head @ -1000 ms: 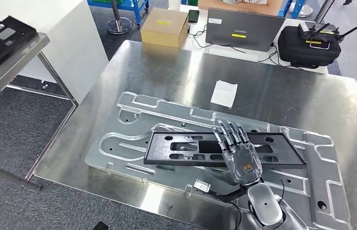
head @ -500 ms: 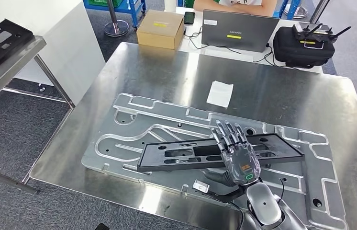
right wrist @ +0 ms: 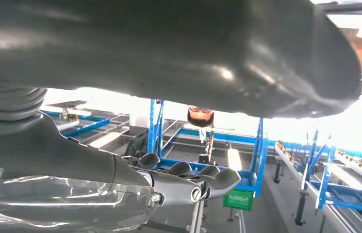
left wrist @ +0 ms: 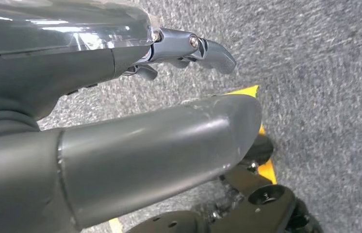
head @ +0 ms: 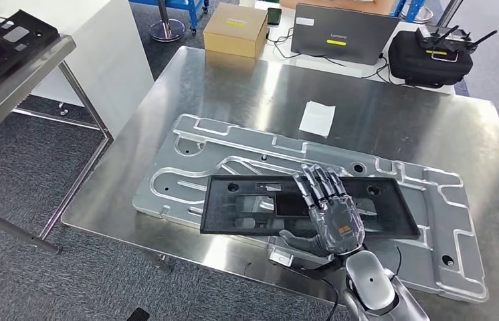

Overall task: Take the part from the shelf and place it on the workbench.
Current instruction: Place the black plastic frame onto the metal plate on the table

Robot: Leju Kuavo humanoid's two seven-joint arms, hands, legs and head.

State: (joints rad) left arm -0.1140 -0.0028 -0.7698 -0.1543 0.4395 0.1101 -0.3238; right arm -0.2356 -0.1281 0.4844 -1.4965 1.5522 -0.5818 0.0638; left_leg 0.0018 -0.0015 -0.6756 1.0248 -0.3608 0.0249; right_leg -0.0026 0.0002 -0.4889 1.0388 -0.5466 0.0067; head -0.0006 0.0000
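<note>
1. Levelling out since half a second ago, the black part [head: 253,204] is now lying flat on the grooved plate [head: 434,234] on the bench [head: 247,100].
2. Right hand [head: 330,217] is open over the part, fingers [head: 317,184] extended, holding nothing.
3. Left hand [left wrist: 121,97] is hanging over carpet, fingers extended, holding nothing.

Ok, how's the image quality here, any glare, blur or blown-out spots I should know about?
Head view: sharp, but the steel workbench throws soft glare, brightest near its front edge. Right wrist view: strongly backlit, the background washes out white while the right hand stays dark. Left wrist view: the left hand sits too close and looks soft; the carpet beyond looks streaky.
</note>
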